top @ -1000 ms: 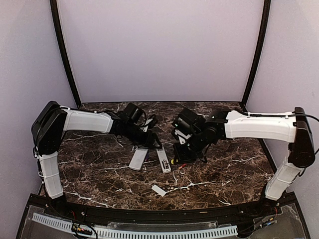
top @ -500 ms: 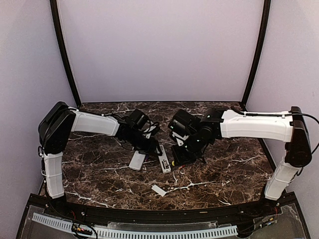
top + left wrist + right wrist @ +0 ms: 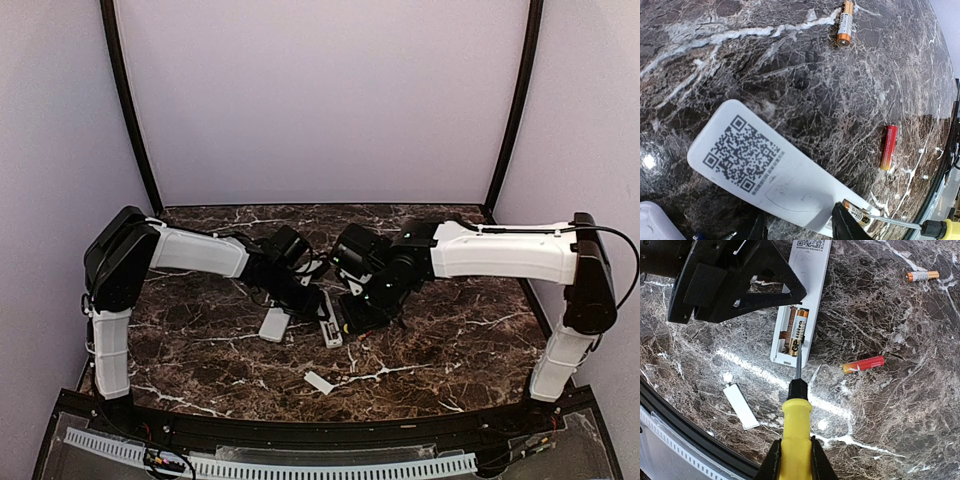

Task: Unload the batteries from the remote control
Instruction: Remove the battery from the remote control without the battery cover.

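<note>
Yellow-handled screwdriver (image 3: 792, 425), pinched in the right jaws, should gently pry the seated battery (image 3: 798, 332) free while the left jaws, grip unclear, straddle the remote control (image 3: 812, 270).

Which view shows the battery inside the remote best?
Right wrist: the battery lies uncovered in the open remote. Left wrist shows only its end; from the top it is too small to see.

Top cam sits high at the near edge, looking down toward the far side over the whole marble table (image 3: 470, 340). Both wrist cams hang way closer over its middle, sharing the white remote (image 3: 770, 170) and the loose red battery (image 3: 889, 147)
</note>
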`<state>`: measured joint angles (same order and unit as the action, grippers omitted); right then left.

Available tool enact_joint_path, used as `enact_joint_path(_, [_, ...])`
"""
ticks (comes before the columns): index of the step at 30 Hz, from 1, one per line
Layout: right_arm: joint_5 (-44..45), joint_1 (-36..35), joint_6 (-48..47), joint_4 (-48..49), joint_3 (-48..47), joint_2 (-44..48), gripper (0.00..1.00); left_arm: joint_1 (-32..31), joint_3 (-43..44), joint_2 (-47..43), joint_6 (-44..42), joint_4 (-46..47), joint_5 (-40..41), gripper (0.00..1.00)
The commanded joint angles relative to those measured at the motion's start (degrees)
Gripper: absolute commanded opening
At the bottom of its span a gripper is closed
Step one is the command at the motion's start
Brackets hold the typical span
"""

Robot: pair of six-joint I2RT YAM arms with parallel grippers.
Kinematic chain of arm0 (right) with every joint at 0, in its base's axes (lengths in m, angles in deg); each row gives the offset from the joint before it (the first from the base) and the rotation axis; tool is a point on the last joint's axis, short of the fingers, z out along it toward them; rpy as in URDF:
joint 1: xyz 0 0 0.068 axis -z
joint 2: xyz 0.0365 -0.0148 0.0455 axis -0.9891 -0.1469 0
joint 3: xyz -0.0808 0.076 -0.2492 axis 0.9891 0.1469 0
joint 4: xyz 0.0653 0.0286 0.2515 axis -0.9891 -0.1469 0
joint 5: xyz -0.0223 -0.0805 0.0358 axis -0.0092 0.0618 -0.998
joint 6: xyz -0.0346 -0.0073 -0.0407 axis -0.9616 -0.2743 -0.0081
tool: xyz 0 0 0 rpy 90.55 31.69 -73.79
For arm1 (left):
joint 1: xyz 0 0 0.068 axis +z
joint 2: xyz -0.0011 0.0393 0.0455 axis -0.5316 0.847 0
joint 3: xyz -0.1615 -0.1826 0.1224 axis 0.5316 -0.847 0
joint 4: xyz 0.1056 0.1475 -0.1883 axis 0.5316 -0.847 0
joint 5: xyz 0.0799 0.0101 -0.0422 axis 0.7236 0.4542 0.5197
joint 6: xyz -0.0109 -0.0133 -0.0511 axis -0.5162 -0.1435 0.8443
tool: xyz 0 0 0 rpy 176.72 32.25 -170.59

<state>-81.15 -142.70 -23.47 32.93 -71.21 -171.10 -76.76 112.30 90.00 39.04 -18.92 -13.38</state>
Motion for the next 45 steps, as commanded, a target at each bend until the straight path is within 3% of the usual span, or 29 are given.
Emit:
enact_joint_path(1, [1.2, -0.5, -0.4, -1.0, -1.8, -0.7, 0.00, -0.7, 1.4, 0.7, -1.6, -3.0, 1.8, 0.42])
enact_joint_path(10, [2.0, -0.9, 0.5, -4.2, -3.7, -2.2, 0.00, -1.4, 1.9, 1.3, -1.9, -3.9, 2.5, 0.32])
enact_joint_path(28, [3.4, -1.7, 4.0, -12.1, -9.1, -8.2, 0.00, -2.0, 2.1, 1.3, -2.1, -4.4, 2.6, 0.30])
enact_joint_path(33, [-0.9, -1.1, 6.2, -4.5, -3.0, -5.5, 0.00, -2.1, 2.0, 1.3, -2.3, -4.5, 2.4, 0.29])
enact_joint_path(45, [-17.0, 8.3, 12.9, 32.2, 24.8, 8.9, 0.00, -2.1, 1.6, 1.5, -1.8, -3.9, 1.2, 0.29])
